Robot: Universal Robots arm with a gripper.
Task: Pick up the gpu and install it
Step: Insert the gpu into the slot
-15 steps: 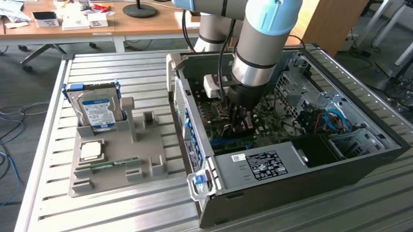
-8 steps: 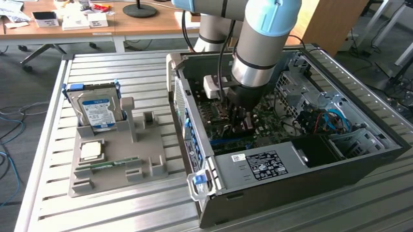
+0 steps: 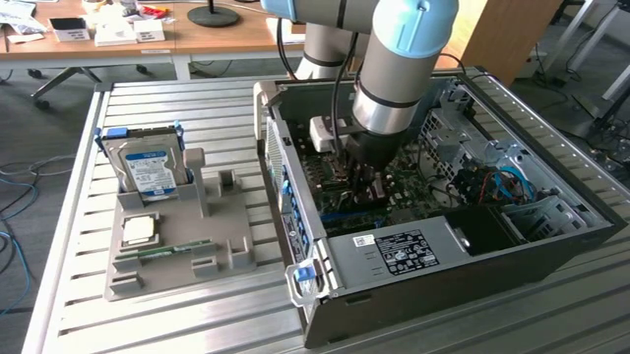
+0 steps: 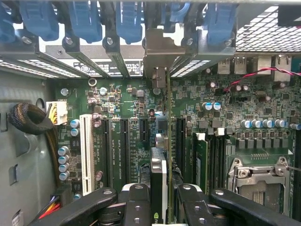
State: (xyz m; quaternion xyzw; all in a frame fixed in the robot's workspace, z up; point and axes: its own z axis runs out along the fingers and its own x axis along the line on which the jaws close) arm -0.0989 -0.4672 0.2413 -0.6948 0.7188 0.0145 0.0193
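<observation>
My gripper (image 4: 162, 200) reaches down inside the open computer case (image 3: 473, 273), low over the green motherboard (image 4: 117, 108). Its two black fingers (image 4: 136, 202) are shut on the gpu (image 4: 159, 172), which I see edge-on: a thin green board with a dark cooler block beside it. The card stands upright along the expansion slots, and its silver end bracket (image 4: 157, 52) lies against the rear slot openings under the blue latches. In the exterior view the gripper (image 3: 359, 184) is deep in the case, and the arm hides the card.
On the exterior view's left a grey holder (image 3: 177, 243) carries a hard drive (image 3: 147, 169), a processor chip (image 3: 138, 230) and a memory stick (image 3: 167, 249). The case holds a labelled power supply (image 3: 403, 251), blue cables (image 3: 502, 184) and a drive cage. Memory slots and an empty processor socket (image 4: 258, 174) sit beside the card.
</observation>
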